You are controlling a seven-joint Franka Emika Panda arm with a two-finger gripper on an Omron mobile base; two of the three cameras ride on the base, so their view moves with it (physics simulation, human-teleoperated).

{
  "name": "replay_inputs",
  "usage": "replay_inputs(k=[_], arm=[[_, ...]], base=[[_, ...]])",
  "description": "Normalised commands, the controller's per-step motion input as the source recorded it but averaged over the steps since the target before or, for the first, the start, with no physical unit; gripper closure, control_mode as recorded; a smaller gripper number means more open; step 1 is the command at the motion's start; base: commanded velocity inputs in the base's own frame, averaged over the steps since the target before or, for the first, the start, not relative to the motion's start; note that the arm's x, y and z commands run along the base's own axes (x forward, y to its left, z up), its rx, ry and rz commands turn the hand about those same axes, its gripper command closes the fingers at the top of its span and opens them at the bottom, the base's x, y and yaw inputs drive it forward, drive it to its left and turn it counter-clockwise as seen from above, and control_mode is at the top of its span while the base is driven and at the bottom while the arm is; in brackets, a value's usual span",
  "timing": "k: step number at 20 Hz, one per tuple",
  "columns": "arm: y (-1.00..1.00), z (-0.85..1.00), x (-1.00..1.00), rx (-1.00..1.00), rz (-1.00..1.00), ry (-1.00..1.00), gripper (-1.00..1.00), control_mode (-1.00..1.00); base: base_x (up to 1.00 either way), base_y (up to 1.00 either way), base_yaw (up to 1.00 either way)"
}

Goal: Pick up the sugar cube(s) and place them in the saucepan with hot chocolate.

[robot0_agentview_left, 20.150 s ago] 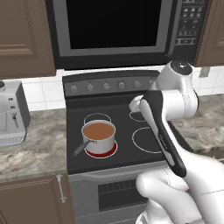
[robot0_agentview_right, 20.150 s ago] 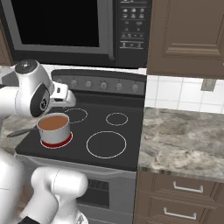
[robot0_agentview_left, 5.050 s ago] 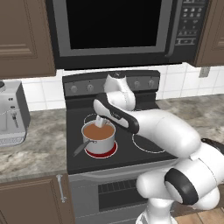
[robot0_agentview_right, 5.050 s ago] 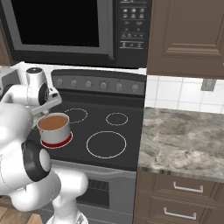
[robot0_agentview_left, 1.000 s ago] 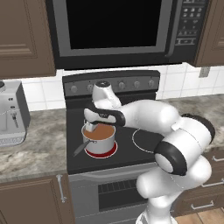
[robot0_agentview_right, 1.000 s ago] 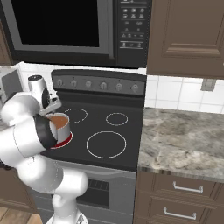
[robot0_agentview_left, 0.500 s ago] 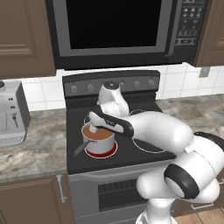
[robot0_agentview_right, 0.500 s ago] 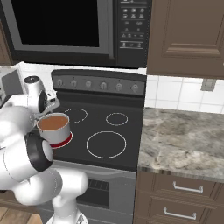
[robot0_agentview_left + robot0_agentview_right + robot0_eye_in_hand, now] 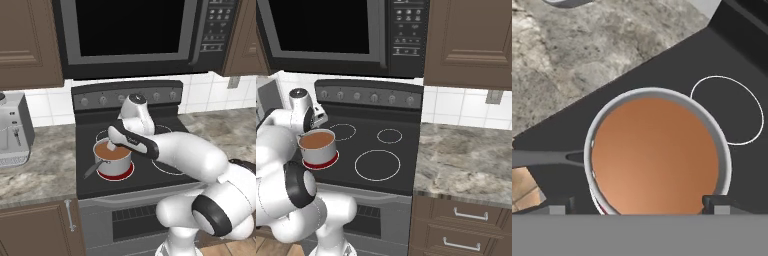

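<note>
Where one saucepan (image 9: 657, 150) sits, one claw (image 9: 637, 205) hovers.

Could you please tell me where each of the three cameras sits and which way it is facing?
Left base view: behind the arm's left, facing the stove; the arm reaches over the saucepan from lower right.
Right base view: behind the arm's right, same stove; the arm stands at lower left.
Hand view: on the hand, looking down into the hot chocolate; the gripper tips show at the bottom, apart.
All three share the saucepan.
</note>
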Motion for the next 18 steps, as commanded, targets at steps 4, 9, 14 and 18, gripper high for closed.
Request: replay_inputs(k=[4,9,14,18], arm=[[-0.16,0.06,-0.14,0.07,0.0,-0.09,-1.0,-1.0],[-0.3,0.12,-0.21,0.11,0.0,-0.16,-1.0,-1.0],[-0.29,0.18,-0.22,0.12,0.0,-0.18,-1.0,-1.0],[-0.28,0.18,-0.34,0.13,0.0,-0.18,-1.0,-1.0]], base=[[0.0,0.0,0.0],[0.0,0.0,0.0],[0.0,0.0,0.0],[0.0,0.0,0.0]])
